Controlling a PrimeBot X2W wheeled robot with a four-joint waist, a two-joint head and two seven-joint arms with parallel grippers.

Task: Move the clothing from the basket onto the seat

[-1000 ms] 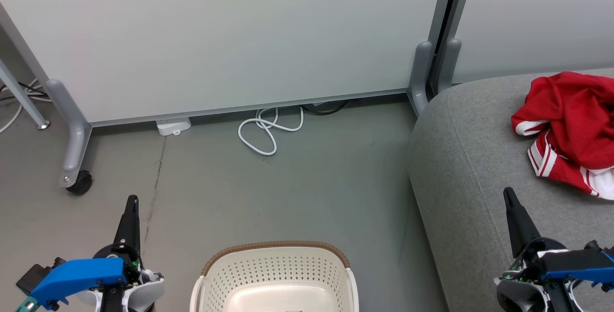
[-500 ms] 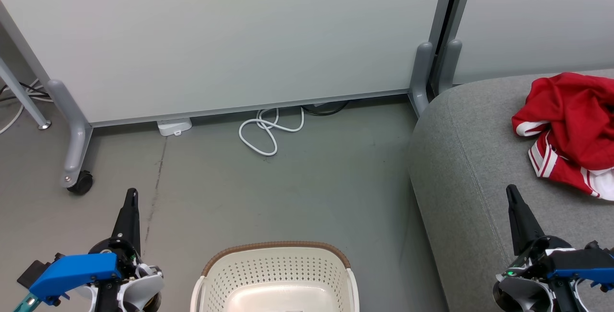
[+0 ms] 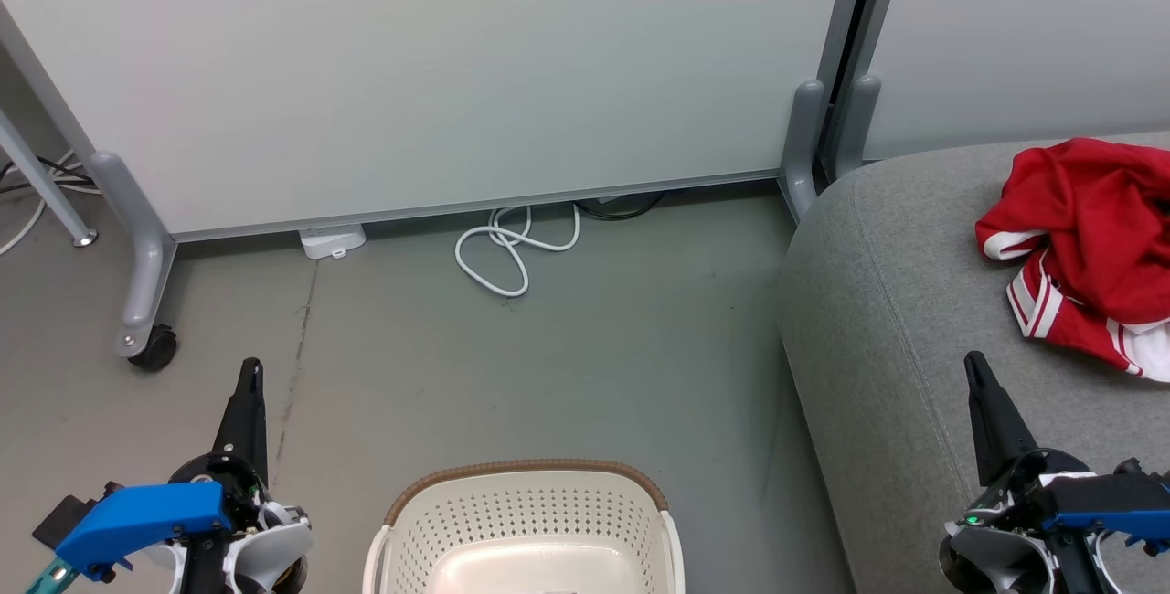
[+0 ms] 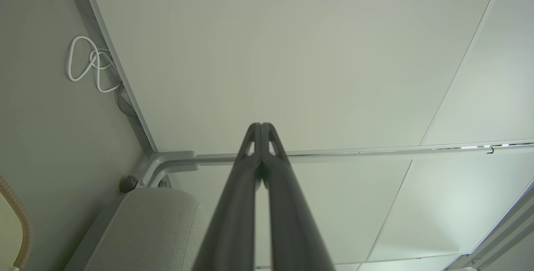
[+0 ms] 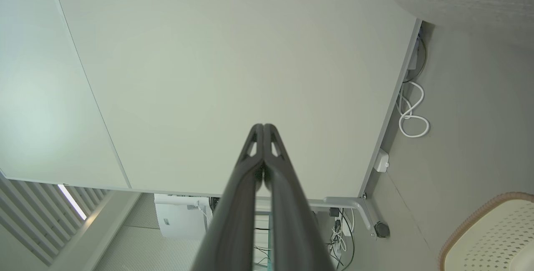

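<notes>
Red clothing (image 3: 1092, 228) lies on the seat (image 3: 877, 320) at right; the basket (image 3: 526, 510) sits bottom centre. Left gripper (image 3: 249, 367) and right gripper (image 3: 973, 362) — fingers pressed together, holding nothing.

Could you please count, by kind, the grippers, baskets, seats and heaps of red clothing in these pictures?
Grippers: 2, the left gripper and the right gripper, both shut.
Baskets: 1, the basket on the floor.
Seats: 1, the seat.
Heaps of red clothing: 1, the clothing on the seat.
Total: 5.
</notes>
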